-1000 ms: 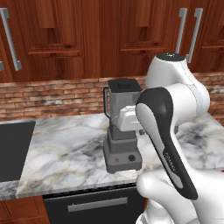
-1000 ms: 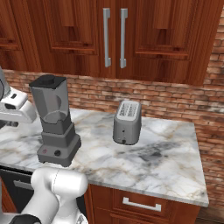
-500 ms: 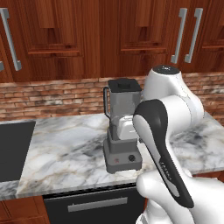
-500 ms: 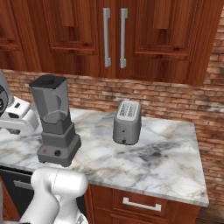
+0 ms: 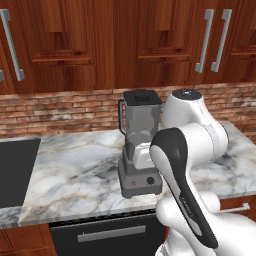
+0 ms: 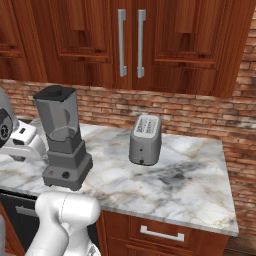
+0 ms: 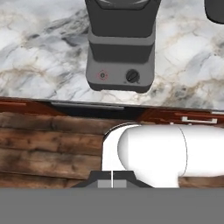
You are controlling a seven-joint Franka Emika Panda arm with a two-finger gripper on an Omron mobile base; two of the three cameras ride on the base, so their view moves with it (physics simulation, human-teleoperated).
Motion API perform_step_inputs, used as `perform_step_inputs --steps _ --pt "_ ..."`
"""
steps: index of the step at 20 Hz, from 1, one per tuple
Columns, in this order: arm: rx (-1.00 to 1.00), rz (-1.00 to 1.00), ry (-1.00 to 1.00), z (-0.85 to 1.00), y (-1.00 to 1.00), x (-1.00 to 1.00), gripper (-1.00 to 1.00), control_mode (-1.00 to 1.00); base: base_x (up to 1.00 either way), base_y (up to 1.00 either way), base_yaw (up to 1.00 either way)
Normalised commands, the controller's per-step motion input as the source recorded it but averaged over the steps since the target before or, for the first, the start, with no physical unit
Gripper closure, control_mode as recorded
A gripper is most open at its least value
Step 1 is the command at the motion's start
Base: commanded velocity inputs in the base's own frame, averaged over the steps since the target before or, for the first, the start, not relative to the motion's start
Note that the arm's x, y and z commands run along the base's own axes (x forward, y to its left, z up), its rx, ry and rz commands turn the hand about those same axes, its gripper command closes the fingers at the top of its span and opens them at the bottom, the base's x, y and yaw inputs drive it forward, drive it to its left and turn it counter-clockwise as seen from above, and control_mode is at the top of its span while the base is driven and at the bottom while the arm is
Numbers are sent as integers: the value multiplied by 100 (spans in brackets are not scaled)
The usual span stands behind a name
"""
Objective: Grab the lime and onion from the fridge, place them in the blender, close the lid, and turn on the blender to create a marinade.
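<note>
So the blender (image 5: 140,145) sits lid (image 5: 142,96) on near the table's (image 5: 75,170) front edge, and the claw (image 7: 112,183) is pinched fully closed on nothing.

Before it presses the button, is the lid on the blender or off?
On. The black lid sits flat on top of the blender jar, which stands upright on the marble counter.

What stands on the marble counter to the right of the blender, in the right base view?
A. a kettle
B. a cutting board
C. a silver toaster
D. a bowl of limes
C: a squat silver toaster stands on the counter, apart from the blender, in front of the brick wall.
</note>
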Motion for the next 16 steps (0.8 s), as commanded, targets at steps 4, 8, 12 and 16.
perform_step_inputs --steps 4,8,12,16 --pt "0 0 0 -25 3 0 100 -100 0 0 0" --pt "0 0 0 -19 4 2 100 -100 0 0 0" --pt "1 0 0 -19 0 5 100 -100 0 0 0" --pt "0 0 0 -27 0 1 100 -100 0 0 0"
